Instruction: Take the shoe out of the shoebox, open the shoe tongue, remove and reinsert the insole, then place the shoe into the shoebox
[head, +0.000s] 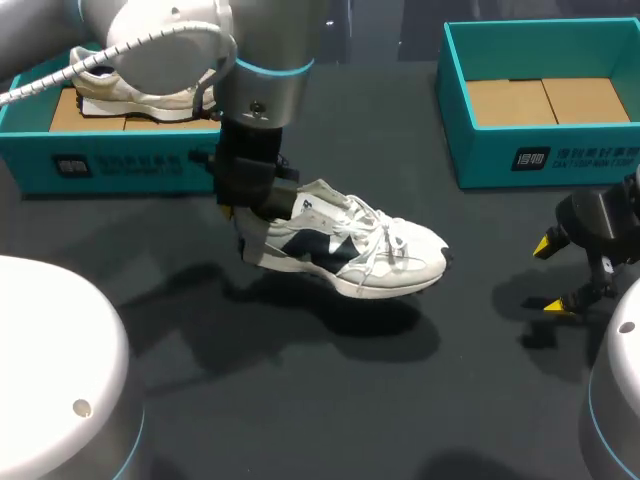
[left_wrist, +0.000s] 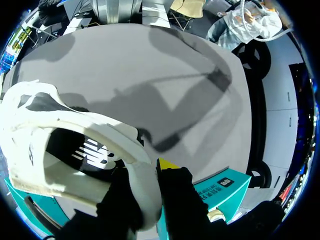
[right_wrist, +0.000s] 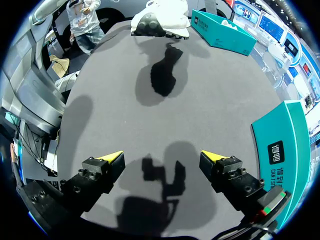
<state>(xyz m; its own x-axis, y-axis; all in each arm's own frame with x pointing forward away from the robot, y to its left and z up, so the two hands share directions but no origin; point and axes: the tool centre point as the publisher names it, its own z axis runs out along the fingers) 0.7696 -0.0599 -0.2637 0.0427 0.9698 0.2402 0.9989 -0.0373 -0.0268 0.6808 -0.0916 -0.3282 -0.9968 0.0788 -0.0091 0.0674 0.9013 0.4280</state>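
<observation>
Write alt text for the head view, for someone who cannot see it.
The left claw grips a white-and-navy sneaker by its heel above the table. The right claw hangs open near the right shoebox; the left shoebox holds a second shoe.

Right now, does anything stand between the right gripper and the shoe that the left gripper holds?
Nothing visible does. Only bare table lies between the open right gripper and the toe of the shoe, whose heel the left gripper clamps.
</observation>
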